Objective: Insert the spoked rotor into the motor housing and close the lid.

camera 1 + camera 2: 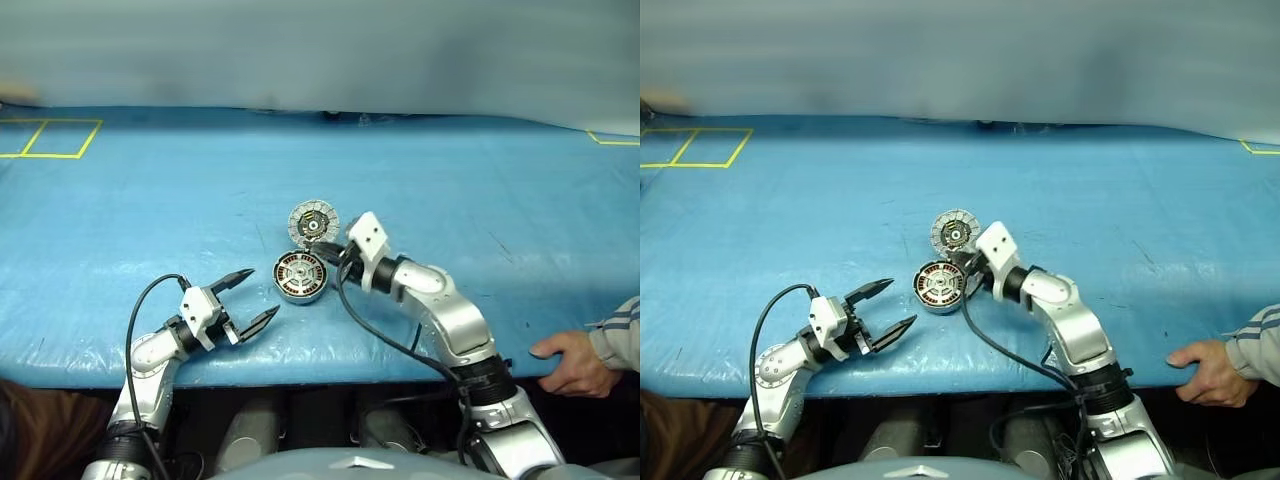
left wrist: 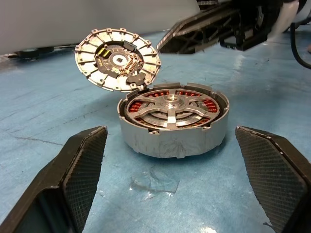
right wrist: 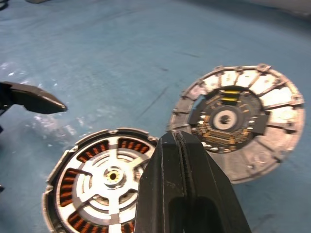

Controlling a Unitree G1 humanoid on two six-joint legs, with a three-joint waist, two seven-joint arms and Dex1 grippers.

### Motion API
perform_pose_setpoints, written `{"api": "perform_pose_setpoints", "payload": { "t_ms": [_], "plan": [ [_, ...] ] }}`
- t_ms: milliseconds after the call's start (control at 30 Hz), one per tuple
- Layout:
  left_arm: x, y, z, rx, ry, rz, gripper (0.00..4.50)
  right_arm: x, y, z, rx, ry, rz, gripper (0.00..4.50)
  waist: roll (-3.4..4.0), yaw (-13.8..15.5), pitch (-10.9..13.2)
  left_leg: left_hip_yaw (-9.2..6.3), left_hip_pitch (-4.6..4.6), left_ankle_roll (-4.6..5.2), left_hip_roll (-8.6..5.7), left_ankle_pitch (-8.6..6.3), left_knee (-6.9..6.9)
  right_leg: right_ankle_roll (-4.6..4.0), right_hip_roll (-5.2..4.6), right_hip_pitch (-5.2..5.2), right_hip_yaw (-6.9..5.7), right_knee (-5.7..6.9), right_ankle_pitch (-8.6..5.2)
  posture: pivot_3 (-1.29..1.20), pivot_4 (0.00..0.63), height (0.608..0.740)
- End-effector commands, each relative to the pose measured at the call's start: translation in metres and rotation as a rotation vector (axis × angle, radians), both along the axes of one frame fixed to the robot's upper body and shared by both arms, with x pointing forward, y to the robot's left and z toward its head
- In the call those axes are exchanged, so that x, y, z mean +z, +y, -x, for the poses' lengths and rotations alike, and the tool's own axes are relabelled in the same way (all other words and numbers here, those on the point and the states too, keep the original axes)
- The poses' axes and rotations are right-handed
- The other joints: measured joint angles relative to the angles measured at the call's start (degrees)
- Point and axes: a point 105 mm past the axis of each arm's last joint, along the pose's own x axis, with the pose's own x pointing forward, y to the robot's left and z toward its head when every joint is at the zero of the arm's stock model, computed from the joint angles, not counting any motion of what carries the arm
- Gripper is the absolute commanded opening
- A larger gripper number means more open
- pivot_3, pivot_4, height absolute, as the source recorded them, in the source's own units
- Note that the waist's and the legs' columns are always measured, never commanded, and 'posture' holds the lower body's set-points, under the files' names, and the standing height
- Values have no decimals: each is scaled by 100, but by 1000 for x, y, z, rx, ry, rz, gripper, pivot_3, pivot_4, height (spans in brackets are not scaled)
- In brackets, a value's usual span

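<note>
No text, label, brand or number can be read on anything here. The only markings are yellow outlined boxes (image 1: 50, 138) on the blue table (image 1: 180, 200), at 10 o'clock, and a yellow tape corner at 2 o'clock.

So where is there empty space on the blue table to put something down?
The blue table is bare between the yellow tape squares and the motor housing, and across its right side, beyond the person's hand. It is crowded in the middle: the open lid, the shut right gripper and the open left gripper all stand close around the housing.
</note>
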Motion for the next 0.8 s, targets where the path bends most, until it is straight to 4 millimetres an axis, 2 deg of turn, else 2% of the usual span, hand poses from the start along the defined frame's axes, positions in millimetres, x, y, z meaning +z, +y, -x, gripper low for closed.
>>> {"api": "perform_pose_setpoints", "payload": {
  "t_ms": [33, 233, 433, 667, 800],
  "plan": [
    [1, -1, -2, 1, -10, -11, 4500, 8, -17, -12, -90, -44, 20, 24, 0, -3, 0, 0, 0, 0, 0, 0, -2, 0, 0, 0, 0, 0, 0, 0, 150, 740],
    [0, -1, -2, 5, -8, -17, 4500, -3, -33, -33, -195, -14, 55, 24, 1, -17, 0, 3, 3, 9, 0, 6, -10, -5, 3, -2, 1, -1, -2, 0, 150, 740],
    [0, -1, -3, 9, -9, -19, 4500, -10, -31, -58, -227, 54, -33, 24, 1, -83, 1, 4, 8, 25, 0, 15, -12, -5, 12, 2, 2, -1, -2, 0, 150, 740],
    [0, -1, -3, 9, -12, -23, 4500, -4, -2, -75, -83, 166, -236, 24, 5, -153, 4, 5, 17, 28, 0, 17, -25, -6, 15, 3, 4, -2, -2, 0, 150, 740],
    [0, -1, -2, 12, -14, -21, 4500, 3, 18, -74, 38, 248, -366, 24, 6, -158, 4, 5, 23, 27, -1, 18, -34, -7, 15, 3, 5, -2, -2, 0, 150, 740]
  ]
}}
